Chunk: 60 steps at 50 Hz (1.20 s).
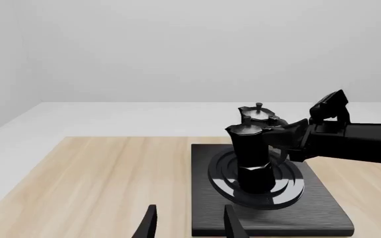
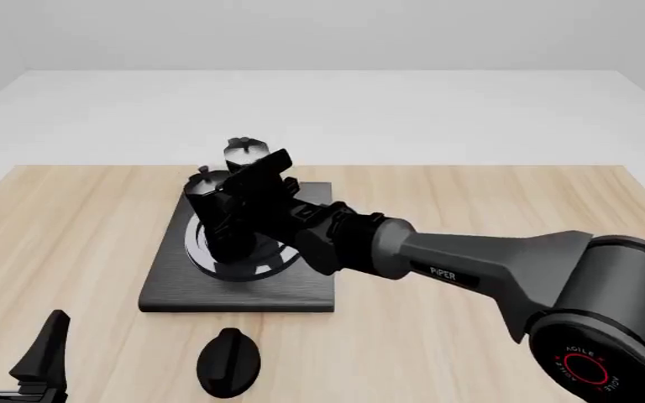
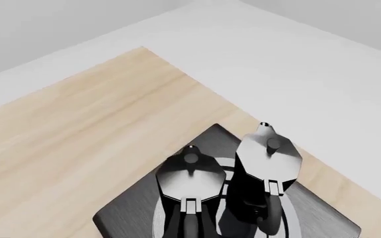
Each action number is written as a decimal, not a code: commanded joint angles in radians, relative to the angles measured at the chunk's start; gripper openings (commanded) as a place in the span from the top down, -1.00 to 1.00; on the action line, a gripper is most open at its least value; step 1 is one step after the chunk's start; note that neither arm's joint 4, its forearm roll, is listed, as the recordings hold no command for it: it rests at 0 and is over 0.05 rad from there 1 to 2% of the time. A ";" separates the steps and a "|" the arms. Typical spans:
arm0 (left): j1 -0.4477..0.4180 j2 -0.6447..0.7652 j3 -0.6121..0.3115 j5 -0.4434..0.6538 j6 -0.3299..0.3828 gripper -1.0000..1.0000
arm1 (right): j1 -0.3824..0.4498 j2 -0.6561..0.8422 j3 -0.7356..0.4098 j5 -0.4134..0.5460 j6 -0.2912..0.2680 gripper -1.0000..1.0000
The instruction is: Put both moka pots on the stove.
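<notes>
Two black moka pots with silver lids are over the ring burner of the black stove (image 2: 300, 290). In the front view the nearer pot (image 2: 205, 214) stands left of the farther pot (image 2: 244, 154). My right gripper (image 2: 236, 210) reaches in from the right and is shut on the nearer pot's side handle; its black fingers merge with the handle. The left wrist view shows the nearer pot (image 1: 251, 158), the farther pot (image 1: 260, 114), the stove (image 1: 270, 218) and the right gripper (image 1: 280, 139). From above, both lids (image 3: 190, 176) (image 3: 269, 153) show side by side. My left gripper (image 2: 14, 353) is open, well short of the stove.
A flat black teardrop knob (image 2: 228, 361) lies on the wooden table (image 2: 502, 210) just in front of the stove. The right arm (image 2: 469, 264) crosses the table diagonally from the lower right. White floor lies beyond the table's far edge.
</notes>
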 commanded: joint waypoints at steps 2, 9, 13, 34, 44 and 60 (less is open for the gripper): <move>0.000 0.000 0.000 0.000 0.000 -1.00 | 0.000 0.003 0.020 -0.013 0.013 1.00; 0.000 0.000 0.000 0.000 0.000 -1.00 | -0.008 -0.021 0.064 -0.027 0.015 1.00; 0.000 0.000 0.000 0.000 0.000 -1.00 | -0.012 -0.031 0.104 -0.049 0.020 1.00; 0.000 0.000 0.000 0.000 0.000 -1.00 | -0.026 -0.067 0.224 -0.109 0.039 1.00; 0.000 0.000 0.000 0.000 0.000 -1.00 | -0.018 -0.061 0.248 -0.119 0.046 1.00; 0.000 0.000 0.000 0.000 0.000 -1.00 | -0.017 -0.068 0.290 -0.157 0.053 1.00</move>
